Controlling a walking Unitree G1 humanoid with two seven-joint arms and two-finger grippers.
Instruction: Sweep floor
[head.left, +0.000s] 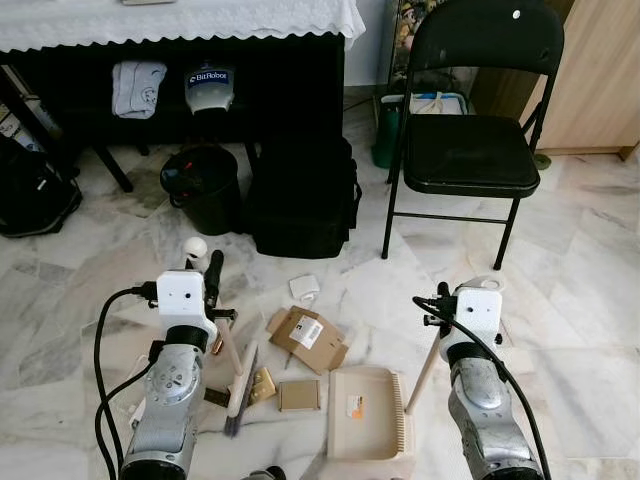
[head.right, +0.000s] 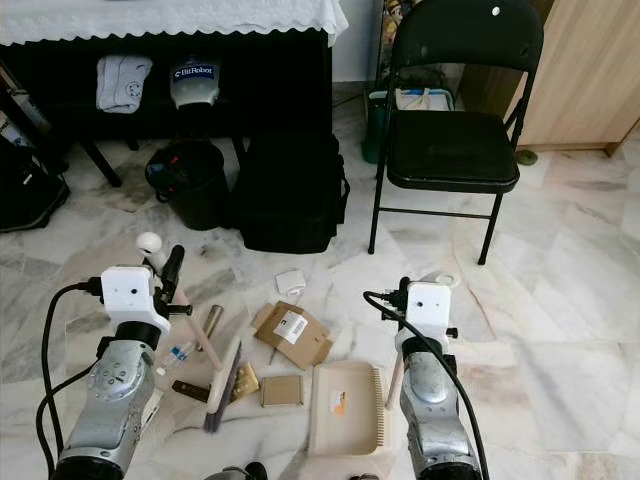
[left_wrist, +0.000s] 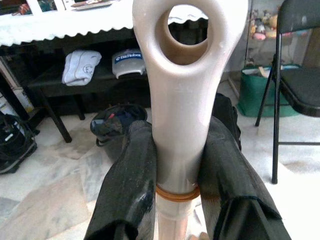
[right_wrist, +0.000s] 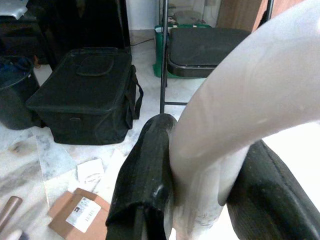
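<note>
My left gripper (head.left: 208, 278) is shut on the cream broom handle (left_wrist: 182, 100), just below its looped end, with the black fingers (left_wrist: 131, 185) on either side. The broom head (head.left: 240, 392) rests on the marble floor by my left arm. My right gripper (right_wrist: 210, 175) is shut on the pale dustpan handle (right_wrist: 235, 115). The beige dustpan (head.left: 365, 425) lies flat on the floor between my arms. In front of the pan lies litter: a torn cardboard box (head.left: 308, 338), a small cardboard piece (head.left: 299, 395), a white scrap (head.left: 304, 288) and a small bottle (head.right: 178, 352).
A black bin (head.left: 203, 187) and a black bag (head.left: 303, 195) stand ahead under a table with a white lace cloth (head.left: 180, 20). A black folding chair (head.left: 470, 150) stands to the right front. A black backpack (head.left: 35, 195) sits at the left.
</note>
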